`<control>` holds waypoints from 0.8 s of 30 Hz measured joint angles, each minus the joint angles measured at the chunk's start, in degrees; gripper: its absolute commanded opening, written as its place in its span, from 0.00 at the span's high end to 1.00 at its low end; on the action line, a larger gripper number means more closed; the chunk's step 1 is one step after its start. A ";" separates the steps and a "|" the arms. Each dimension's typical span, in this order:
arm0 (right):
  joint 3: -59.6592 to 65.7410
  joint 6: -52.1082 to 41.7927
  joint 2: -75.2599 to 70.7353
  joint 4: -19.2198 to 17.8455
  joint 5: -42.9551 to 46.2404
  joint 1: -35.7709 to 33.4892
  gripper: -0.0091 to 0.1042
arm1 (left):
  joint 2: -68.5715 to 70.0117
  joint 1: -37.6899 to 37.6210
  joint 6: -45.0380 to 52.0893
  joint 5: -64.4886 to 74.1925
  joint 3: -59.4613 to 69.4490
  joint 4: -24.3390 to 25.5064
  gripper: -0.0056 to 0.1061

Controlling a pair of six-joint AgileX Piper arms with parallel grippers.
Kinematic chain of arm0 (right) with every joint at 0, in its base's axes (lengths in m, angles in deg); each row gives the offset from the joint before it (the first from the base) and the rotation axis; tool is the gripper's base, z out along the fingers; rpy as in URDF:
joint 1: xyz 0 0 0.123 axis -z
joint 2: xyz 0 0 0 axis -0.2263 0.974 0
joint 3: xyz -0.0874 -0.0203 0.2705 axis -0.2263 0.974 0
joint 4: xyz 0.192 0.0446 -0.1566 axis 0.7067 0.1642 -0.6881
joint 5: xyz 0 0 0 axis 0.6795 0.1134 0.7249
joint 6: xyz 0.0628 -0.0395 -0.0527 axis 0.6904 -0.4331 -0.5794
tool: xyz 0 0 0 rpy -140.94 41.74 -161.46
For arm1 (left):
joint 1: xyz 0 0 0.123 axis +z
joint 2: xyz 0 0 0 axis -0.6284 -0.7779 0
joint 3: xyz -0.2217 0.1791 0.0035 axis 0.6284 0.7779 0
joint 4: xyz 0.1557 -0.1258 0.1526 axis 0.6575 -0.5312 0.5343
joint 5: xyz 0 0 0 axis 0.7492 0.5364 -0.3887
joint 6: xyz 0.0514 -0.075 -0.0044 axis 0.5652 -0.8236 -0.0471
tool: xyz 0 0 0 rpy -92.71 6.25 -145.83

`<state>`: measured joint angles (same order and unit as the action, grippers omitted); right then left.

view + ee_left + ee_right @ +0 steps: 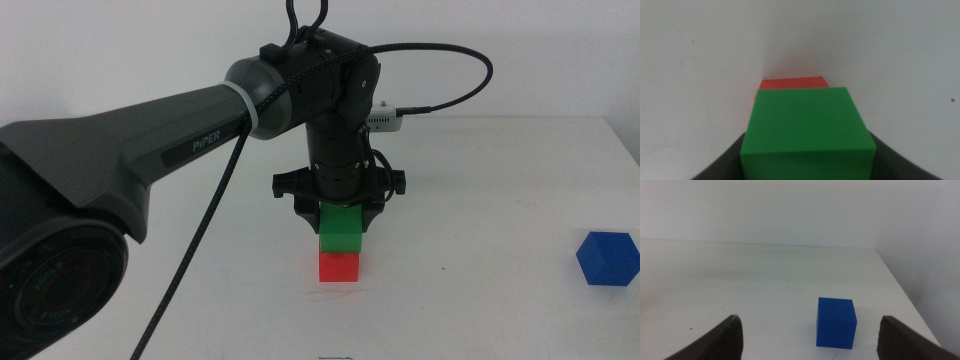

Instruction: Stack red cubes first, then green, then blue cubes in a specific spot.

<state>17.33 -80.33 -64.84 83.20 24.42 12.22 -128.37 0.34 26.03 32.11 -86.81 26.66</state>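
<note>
- White matte table (500, 300), pale wall behind it.
- Plain green cube (341, 229) sits on the red cube (338, 266) mid-table; faces slightly out of line, stack upright.
- Left gripper (340, 215) points straight down, pinching the green cube.
- Blue cube (608, 259) rests well apart near the right edge, ahead of the right gripper's (810, 335) spread jaws.

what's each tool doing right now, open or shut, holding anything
Left tool: shut on the green cube, which sits on the red cube.
Right tool: open, holding nothing, the blue cube on the table ahead of it.
</note>
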 measured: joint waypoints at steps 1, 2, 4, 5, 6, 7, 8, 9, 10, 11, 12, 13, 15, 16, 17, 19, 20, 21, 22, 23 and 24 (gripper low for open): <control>0.00 0.00 0.00 0.00 0.00 0.00 0.09 | -0.07 0.00 -0.12 0.00 -0.12 0.05 0.71; 0.00 0.00 0.00 0.00 0.00 0.00 0.09 | -0.18 0.00 -0.18 0.00 -0.23 0.05 0.71; 0.00 0.00 0.00 0.00 0.00 0.00 0.09 | -0.38 0.00 -0.43 -0.05 -0.28 0.05 0.71; 0.00 0.00 0.00 0.00 0.00 0.00 0.09 | -0.38 0.00 -0.74 -0.12 -0.28 0.17 0.71; 0.00 0.00 0.00 0.00 0.00 0.00 0.09 | -0.44 0.00 -1.21 -0.12 -0.35 0.18 0.71; 0.00 0.00 0.00 0.00 0.00 0.00 0.09 | -0.48 0.00 -1.43 -0.12 -0.35 0.23 0.70; 0.00 0.00 0.00 0.00 0.00 0.00 0.09 | -0.48 0.00 -1.58 -0.19 -0.35 0.23 0.69; 0.00 0.00 0.00 0.00 0.00 0.00 0.09 | -0.50 0.00 -1.71 -0.24 -0.35 0.23 0.67; 0.00 0.00 0.00 0.00 0.00 0.00 0.09 | -0.55 0.00 -1.71 -0.31 -0.35 0.23 0.65; 0.00 0.00 0.00 0.00 0.00 0.00 0.09 | -0.55 0.00 -1.77 -0.36 -0.35 0.23 0.58; 0.00 0.00 0.00 0.00 0.00 0.00 0.09 | -0.55 0.00 -1.77 -0.36 -0.35 0.30 0.54; 0.00 0.00 0.00 0.00 0.00 0.00 0.09 | -0.55 0.00 -1.84 -0.41 -0.35 0.41 0.51; 0.00 0.00 0.00 0.00 0.00 0.00 0.09 | -0.67 0.00 -1.90 -0.47 -0.35 0.72 0.35; 0.00 0.00 0.00 0.00 0.00 0.00 0.09 | -0.80 0.00 -1.90 -0.42 -0.35 0.72 0.32; 0.00 0.00 0.00 0.00 0.00 0.00 0.09 | -1.02 0.00 -1.90 -0.36 -0.35 0.72 0.29; 0.00 0.00 0.00 0.00 0.00 0.00 0.09 | -1.26 0.00 -1.90 -0.36 -0.35 0.72 0.24; 0.00 0.00 0.00 0.00 0.00 0.00 0.09 | -1.33 0.00 -1.90 -0.30 -0.35 0.72 0.21; 0.00 0.00 0.00 0.00 0.00 0.00 0.09 | -1.33 0.00 -1.90 -0.30 -0.35 0.72 0.19; 0.00 0.00 0.00 0.00 0.00 0.00 0.09 | -1.33 0.00 -1.90 -0.30 -0.35 0.72 0.17; 0.00 0.00 0.00 0.00 0.00 0.00 0.09 | -1.33 0.00 -1.90 -0.30 -0.35 0.72 0.15; 0.00 0.00 0.00 0.00 0.00 0.00 0.09 | -1.33 0.00 -1.83 -0.30 -0.35 0.72 0.14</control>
<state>17.33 -80.33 -64.84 83.20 24.42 12.22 -129.70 0.34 24.20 31.81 -87.15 27.38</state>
